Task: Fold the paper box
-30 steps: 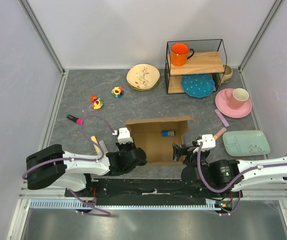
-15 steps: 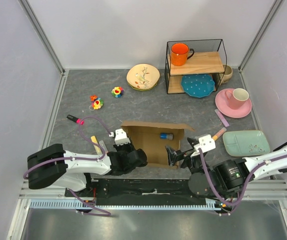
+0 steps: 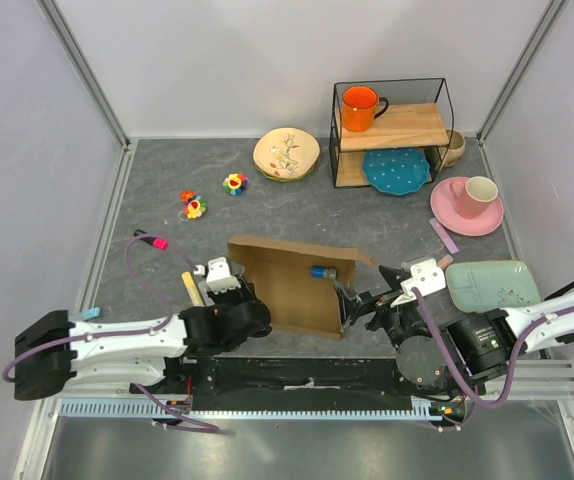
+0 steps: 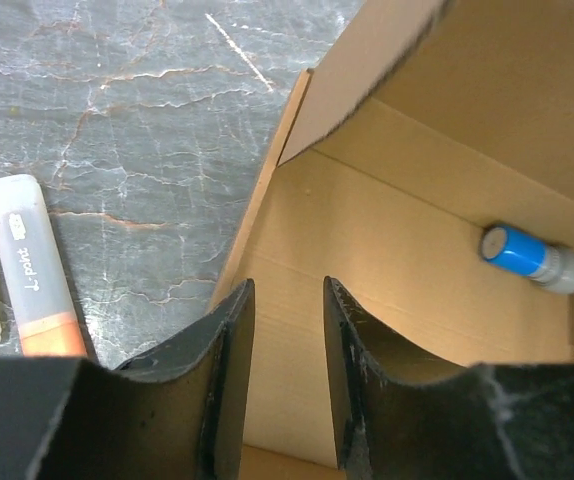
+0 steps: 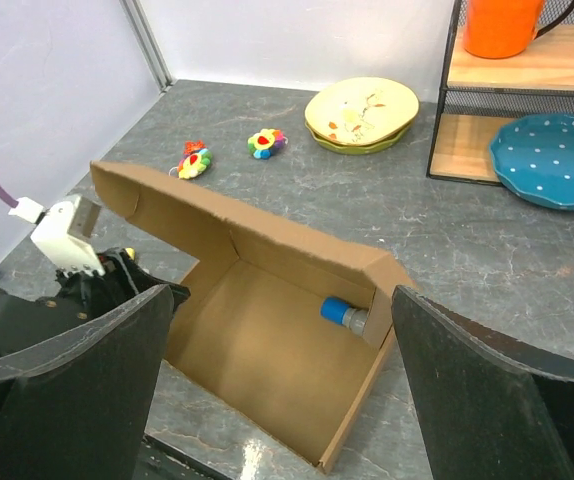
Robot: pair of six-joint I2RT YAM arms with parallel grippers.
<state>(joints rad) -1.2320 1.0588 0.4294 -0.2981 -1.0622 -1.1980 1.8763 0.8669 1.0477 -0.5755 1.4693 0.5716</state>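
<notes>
Your paper box sits near the middle of the near edge of the counter, between the two arm bases. That is likely deliberate, since both arms can reach a wall of it from there. It stands open side up with its side walls raised. The long lid flap rises from the far wall and leans over the cavity, not yet folded down. A small blue-capped cylinder lies inside against the far wall, so my guess is that you will be closing the box over it.

Your left gripper is at the box's near-left corner. Its fingers stand a narrow gap apart with cardboard showing between them. One finger looks to be outside the left wall and one inside, a placement that would steady or steer the box. You cannot tell from these views whether the pads actually bite on the wall.

Your right gripper is spread wide and holds nothing. It faces the box from the near-right side, with the whole cavity framed between its fingers. In the overhead view its tips are just beside the right wall, but they are well above it. It is held level, well clear of that wall and the flap.
</notes>
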